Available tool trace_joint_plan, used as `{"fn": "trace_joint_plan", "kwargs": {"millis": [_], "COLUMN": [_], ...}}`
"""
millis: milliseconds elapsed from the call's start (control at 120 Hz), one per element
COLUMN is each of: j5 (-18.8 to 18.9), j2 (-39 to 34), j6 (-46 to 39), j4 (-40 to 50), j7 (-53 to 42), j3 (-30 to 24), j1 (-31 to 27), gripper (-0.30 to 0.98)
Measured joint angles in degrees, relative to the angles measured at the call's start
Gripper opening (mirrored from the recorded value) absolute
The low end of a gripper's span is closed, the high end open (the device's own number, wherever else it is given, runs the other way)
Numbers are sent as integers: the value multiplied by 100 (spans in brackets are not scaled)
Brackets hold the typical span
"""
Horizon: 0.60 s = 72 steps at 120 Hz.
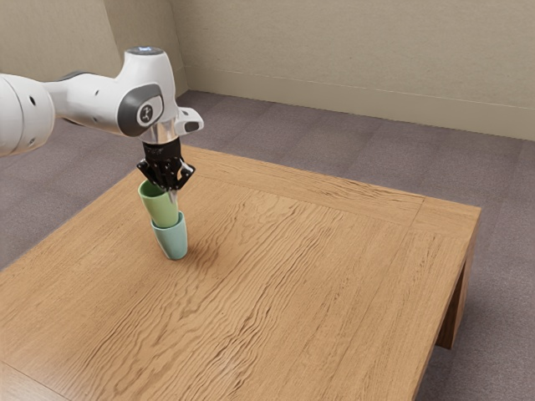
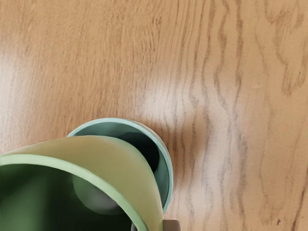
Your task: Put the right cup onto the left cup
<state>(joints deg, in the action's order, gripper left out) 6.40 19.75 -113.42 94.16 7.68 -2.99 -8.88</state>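
Over teal cup (image 1: 173, 241) | green cup (image 1: 159, 208) mouth up, long axis tilted | gripper (image 1: 171, 191) narrowly pinching its wall

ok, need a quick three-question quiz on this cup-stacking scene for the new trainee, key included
1. Multiple choice: what does the teal cup stand on?
A) a tray
B) the table
C) an upturned bowl

2. True or false: in the wrist view, the green cup completely covers the teal cup's opening.

3. Fill in the blank: the claw grips the ____ cup by its wall.

Key: 1. B; 2. false, part of the teal cup's inside is visible; 3. green
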Motion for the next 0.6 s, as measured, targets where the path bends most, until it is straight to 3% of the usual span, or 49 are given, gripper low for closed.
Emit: {"fn": "trace_joint_plan", "kwargs": {"millis": [333,600], "j5": [6,-24], "j2": [106,66], "j6": [-72,-182], "j4": [7,17], "j7": [-3,-81], "j3": [-6,-9], "j1": [0,1], "gripper": [-8,39]}}
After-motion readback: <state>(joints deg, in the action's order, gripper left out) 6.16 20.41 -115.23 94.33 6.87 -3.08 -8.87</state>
